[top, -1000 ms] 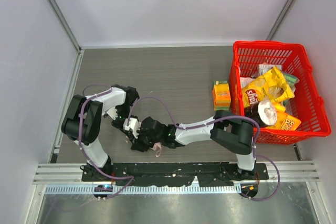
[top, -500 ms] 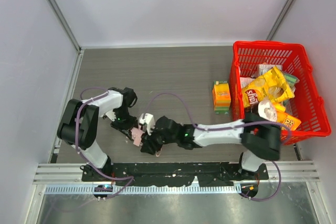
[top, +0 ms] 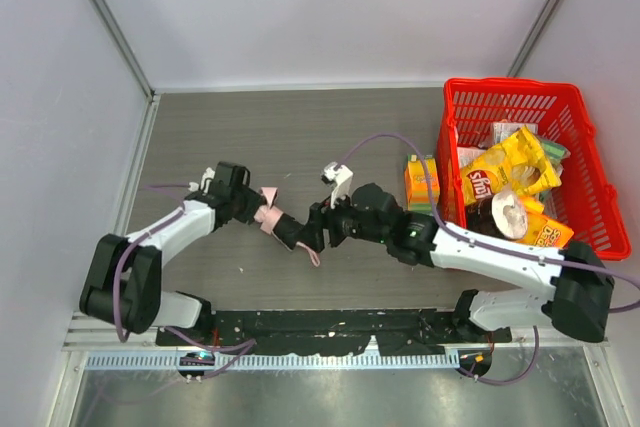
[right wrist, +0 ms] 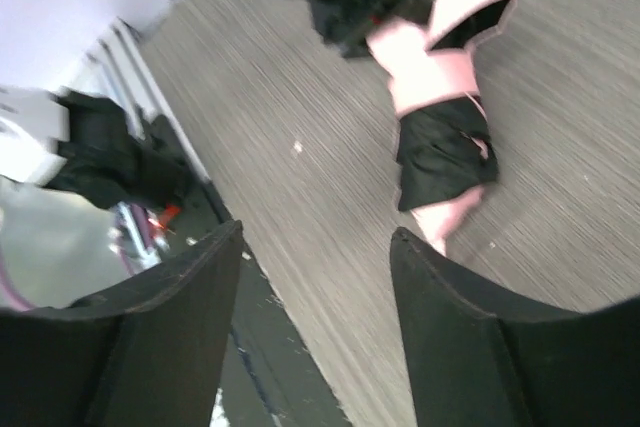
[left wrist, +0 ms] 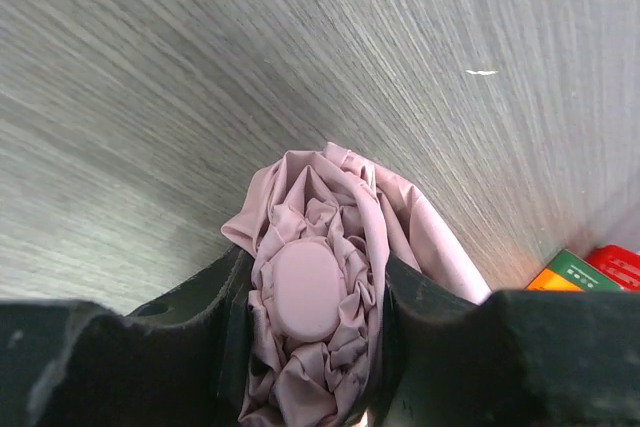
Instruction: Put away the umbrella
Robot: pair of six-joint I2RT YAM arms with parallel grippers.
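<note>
The umbrella (top: 268,217) is a pale pink folded bundle with a dark handle end (top: 296,236) and a thin pink strap hanging toward the near edge. It sits just above the table at centre left. My left gripper (top: 250,207) is shut on its bunched fabric. In the left wrist view the pink folds (left wrist: 312,282) fill the gap between both fingers. My right gripper (top: 318,224) is just right of the handle end and open. In the right wrist view nothing lies between its fingers (right wrist: 315,237), and the umbrella (right wrist: 432,77) is beyond them at upper right.
A red basket (top: 600,187) full of snack bags stands at the right. An orange and green box (top: 421,184) stands just left of it, and its corner (left wrist: 570,269) shows in the left wrist view. Walls close in the table at left, back and right.
The right gripper has opened and come off the umbrella, its arm swinging out to the right. The left gripper has carried the umbrella away from the near edge, toward the table's middle.
</note>
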